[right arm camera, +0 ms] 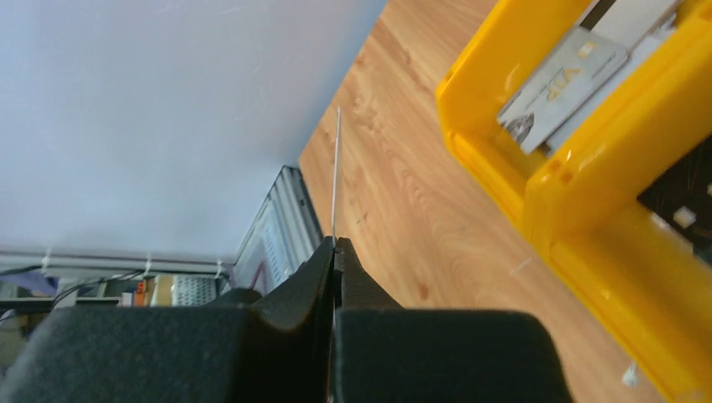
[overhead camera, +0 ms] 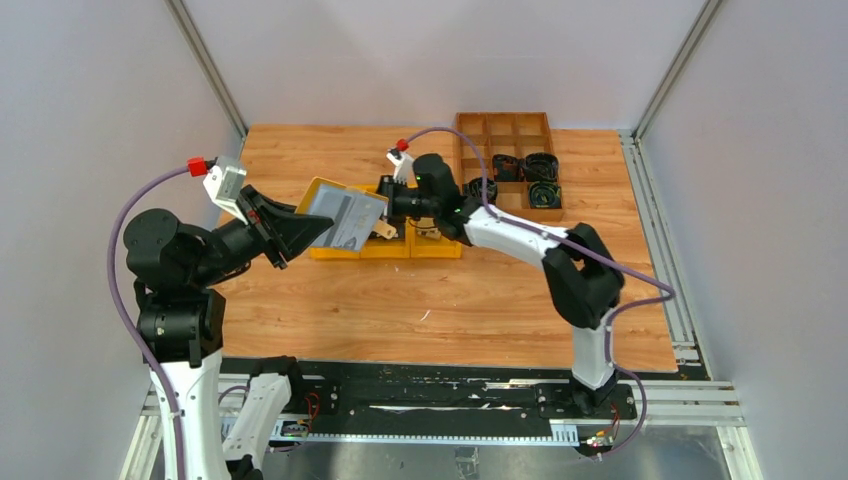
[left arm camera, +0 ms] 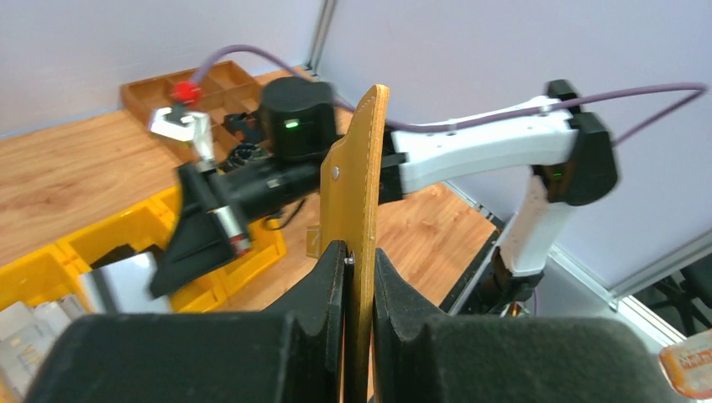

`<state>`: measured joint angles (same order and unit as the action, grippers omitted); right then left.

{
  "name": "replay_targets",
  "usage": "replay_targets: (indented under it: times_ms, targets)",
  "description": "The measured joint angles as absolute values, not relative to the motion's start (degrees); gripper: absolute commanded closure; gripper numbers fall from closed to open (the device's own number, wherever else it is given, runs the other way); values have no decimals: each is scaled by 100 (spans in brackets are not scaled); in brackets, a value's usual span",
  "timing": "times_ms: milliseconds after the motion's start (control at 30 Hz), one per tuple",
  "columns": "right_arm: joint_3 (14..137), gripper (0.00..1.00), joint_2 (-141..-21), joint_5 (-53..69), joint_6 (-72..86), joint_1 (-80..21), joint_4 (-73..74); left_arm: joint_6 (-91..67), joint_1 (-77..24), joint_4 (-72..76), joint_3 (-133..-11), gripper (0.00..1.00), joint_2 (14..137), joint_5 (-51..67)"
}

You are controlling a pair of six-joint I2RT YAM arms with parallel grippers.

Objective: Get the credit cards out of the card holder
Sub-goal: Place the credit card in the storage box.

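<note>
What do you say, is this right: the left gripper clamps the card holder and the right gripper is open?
No. The left gripper clamps the card holder, but the right gripper is shut on a thin card, as the right wrist view shows.

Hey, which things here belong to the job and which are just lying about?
Job: card holder, clamped in left pincer; thin card, pinched in right pincer; cards in yellow bin.
Lying about: wooden compartment tray; black round things in it.
</note>
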<state>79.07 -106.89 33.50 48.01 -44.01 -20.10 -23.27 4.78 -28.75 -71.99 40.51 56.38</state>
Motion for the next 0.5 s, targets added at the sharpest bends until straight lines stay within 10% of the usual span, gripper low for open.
replay_targets:
  times_ms: [500]
  targets:
    - [11474, 100, -13714, 2383, 4215, -4626, -296, -2926, 478, -2379, -7085, 100, 3946, 5935]
